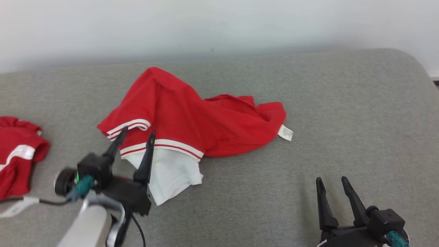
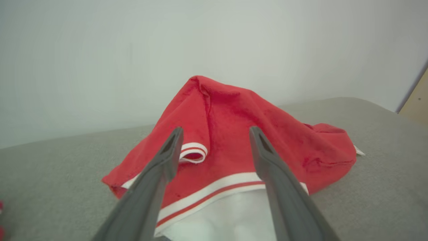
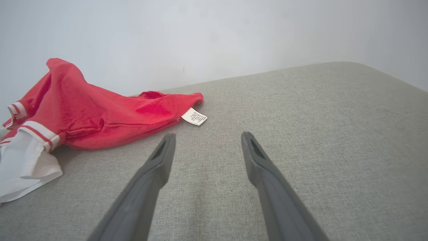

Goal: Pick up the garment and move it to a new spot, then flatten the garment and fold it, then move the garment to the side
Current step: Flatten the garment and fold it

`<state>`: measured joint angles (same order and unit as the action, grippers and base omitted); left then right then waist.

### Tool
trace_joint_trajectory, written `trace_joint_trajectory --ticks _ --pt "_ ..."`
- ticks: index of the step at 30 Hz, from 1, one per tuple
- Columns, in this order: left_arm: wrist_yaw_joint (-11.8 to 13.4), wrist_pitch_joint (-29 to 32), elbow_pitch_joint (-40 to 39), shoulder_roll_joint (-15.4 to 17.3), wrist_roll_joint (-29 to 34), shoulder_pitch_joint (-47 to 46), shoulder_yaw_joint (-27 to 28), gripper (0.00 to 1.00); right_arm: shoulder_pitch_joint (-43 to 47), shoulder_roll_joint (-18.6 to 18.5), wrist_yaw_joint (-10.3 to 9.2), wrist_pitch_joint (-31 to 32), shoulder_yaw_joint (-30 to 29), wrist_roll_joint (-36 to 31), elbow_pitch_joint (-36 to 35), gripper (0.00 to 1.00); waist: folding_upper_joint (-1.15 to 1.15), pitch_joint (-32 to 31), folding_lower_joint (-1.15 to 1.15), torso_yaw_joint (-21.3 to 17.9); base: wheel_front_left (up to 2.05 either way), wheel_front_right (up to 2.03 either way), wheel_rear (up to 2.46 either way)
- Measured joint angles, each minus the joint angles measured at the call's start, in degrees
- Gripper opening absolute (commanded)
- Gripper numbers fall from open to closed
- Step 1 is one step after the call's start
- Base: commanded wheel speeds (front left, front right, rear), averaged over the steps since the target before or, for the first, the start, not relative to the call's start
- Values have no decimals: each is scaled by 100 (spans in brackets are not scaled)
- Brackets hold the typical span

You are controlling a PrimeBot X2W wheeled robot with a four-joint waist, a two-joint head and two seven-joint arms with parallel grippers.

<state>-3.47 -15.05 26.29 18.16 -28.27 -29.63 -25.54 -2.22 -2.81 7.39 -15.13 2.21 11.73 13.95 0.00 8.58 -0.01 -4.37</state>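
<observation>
- A red garment [image 1: 192,120] with white-and-red striped trim lies in a crumpled, peaked heap on a grey fabric-covered bench [image 1: 343,103]. A white part pokes out from under its near edge.
- The left pincer [image 1: 136,134] is at the garment's near left edge. It is released, its two fingers spread across the striped trim with nothing gripped between them.
- The right pincer [image 1: 331,180] is well apart from the garment, off its near right side. It is also released and empty, above bare bench.
- The step in hand looks like flattening. It would probably go best with one pincer on each outer end of the garment: the left on the striped trim, the right near the white label [image 1: 285,132].
- Both pincers should then draw apart low and evenly, so the peak collapses rather than the whole heap sliding.
- The cloth is soft and doubled over, so a shallow pinch on the outermost edge is likely safer than a deep bite through several layers.
- It is unclear whether the left fingertips touch the cloth or hover above it.
- Sleeve, collar and hem cannot be told apart, nor whether the white part is a lining or a separate piece. The label's print is too small to read.
- Far to the garment's left, a second red cloth [image 1: 17,151] is cut off by the frame edge.
</observation>
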Motion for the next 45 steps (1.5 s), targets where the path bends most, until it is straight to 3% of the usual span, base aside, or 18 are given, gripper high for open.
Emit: trace_joint_trajectory --ticks 6,21,29,30,32,45 --pt "78 0 -174 -94 154 607 162 100 -33 -3 0 0 -5 -27 -4 100 0 11 0 173 0 0 0" --pt "48 0 800 -293 394 619 989 100 -280 -5 0 0 -70 -71 -29 100 0 437 1 -186 0 0 0" --pt "-236 -1 1475 -554 291 448 1096 100 -286 -4 0 0 -48 -68 -23 100 0 502 1 -321 0 0 0" --pt "-261 -1 1510 -559 291 414 1091 46 -289 -5 0 0 -51 -67 -23 100 0 495 1 -330 0 0 0" --pt "-310 0 1501 -595 310 366 1098 0 -291 -4 0 0 -65 -67 -19 100 1 467 2 -334 0 0 0" --pt "-367 0 250 -720 662 1221 1118 0 52 -5 0 0 -91 -12 67 100 0 -56 1 -79 0 0 0"
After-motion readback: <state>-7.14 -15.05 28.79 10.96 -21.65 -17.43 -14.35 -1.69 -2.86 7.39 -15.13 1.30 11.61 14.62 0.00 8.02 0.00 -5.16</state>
